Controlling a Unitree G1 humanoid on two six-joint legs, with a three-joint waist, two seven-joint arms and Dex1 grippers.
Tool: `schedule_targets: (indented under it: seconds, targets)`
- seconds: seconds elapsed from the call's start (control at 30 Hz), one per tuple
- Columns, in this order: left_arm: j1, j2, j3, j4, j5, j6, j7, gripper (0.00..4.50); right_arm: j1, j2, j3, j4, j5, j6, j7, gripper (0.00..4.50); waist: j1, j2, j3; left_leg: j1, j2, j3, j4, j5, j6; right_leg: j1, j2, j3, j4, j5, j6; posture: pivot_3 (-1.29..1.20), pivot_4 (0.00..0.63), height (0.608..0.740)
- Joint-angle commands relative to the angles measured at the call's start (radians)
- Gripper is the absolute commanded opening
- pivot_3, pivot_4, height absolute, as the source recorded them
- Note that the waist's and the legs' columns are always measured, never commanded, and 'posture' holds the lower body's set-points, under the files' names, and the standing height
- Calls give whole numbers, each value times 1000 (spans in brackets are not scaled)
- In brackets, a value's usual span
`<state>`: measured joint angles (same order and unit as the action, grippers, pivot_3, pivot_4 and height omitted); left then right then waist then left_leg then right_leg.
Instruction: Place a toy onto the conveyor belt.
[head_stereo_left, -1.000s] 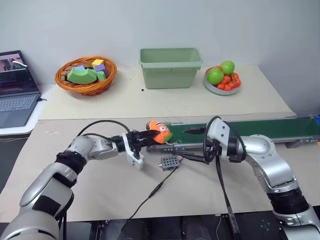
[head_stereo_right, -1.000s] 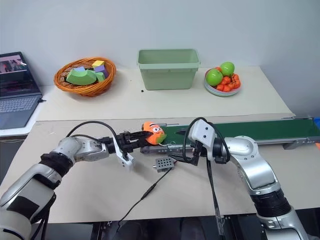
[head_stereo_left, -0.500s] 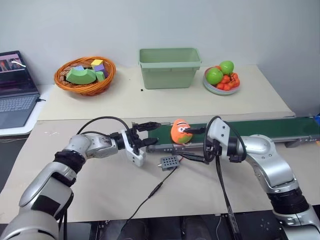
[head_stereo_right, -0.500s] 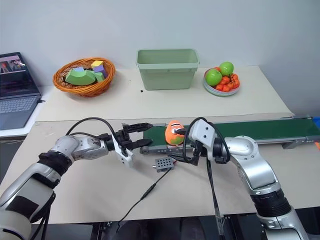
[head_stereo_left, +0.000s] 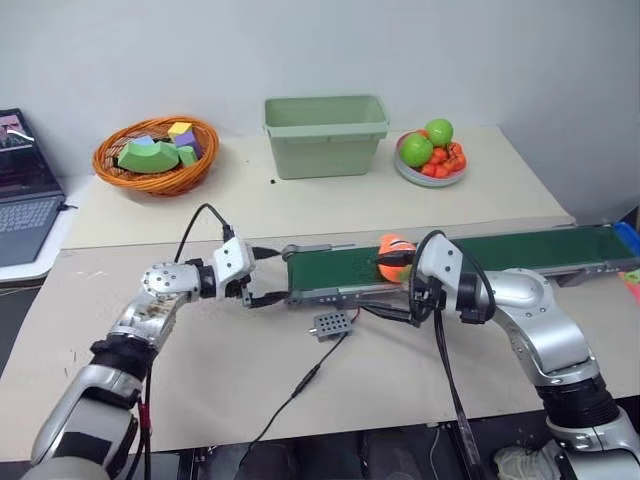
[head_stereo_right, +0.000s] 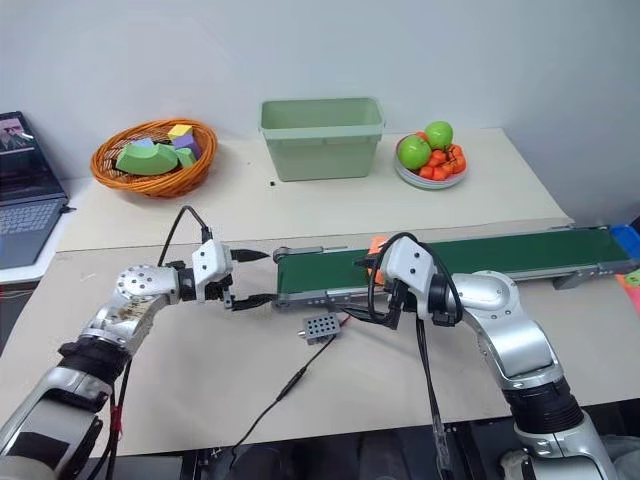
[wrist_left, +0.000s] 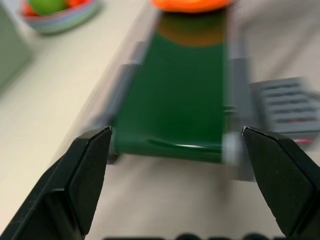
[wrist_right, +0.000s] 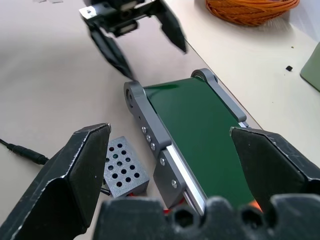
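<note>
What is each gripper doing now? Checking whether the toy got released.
Left gripper: open, holding nothing.
Right gripper: open, empty; the small orange plush toy lies on the dark green conveyor belt.

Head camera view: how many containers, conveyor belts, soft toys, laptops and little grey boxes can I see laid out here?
Containers: 3 (wicker basket, green bin, fruit bowl)
Conveyor belt: 1
Orange toy: 1
Laptop: 1
Small grey box: 1
Total: 7

no readable text, no labels, no brands, no numbers anywhere
</note>
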<state>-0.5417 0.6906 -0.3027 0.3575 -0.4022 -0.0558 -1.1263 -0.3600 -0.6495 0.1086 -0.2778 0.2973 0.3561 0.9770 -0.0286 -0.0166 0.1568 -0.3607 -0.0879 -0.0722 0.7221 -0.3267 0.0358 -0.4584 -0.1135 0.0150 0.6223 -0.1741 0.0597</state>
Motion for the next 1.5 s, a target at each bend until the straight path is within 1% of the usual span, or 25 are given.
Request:
schedule_targets:
  seconds: [0.03,0.13,0.27,0.5,1.03,1.2,1.33,1.5]
  targets:
    - [15,45,70,-152,-126,231,-99,4455,-2,-1,-29,-15,10,-20,-12,4500,3,0,0,0,0,0,1,0,0,0,0,0,0,0,0,0,150,728]
    - [22,50,110,-205,-155,317,-116,4455,0,0,-30,-12,8,-21,-15,4500,9,0,0,-1,0,0,2,0,0,0,0,0,1,0,0,0,150,728]
    - [32,35,143,-225,-132,337,-116,4455,-1,0,-30,-8,10,-22,-19,4500,13,0,0,0,0,0,2,0,0,0,0,0,1,0,0,0,150,728]
    - [41,13,163,-232,-88,315,-116,4455,-2,-4,-27,1,10,-25,-16,4500,15,0,0,0,0,0,1,0,0,0,0,0,0,0,0,0,150,728]
    - [45,-16,209,-253,-80,337,-102,4455,0,-8,-21,-2,12,-18,0,4500,15,0,0,0,0,0,1,0,0,0,0,0,0,0,0,0,150,728]
    - [40,-31,225,-261,-98,350,-101,4455,-3,-5,-21,3,11,-17,5,4500,15,0,0,0,0,0,1,0,0,0,0,0,-1,0,0,0,150,728]
    - [30,-47,241,-255,-101,354,-97,4455,-6,-4,-21,15,10,-21,7,4500,15,0,0,0,0,0,0,0,0,0,0,0,-7,0,0,0,150,728]
    - [26,-58,245,-261,-98,358,-98,4455,-7,-3,-19,22,9,-26,9,4500,15,0,0,0,0,0,0,0,0,0,0,0,-8,0,0,0,150,728]
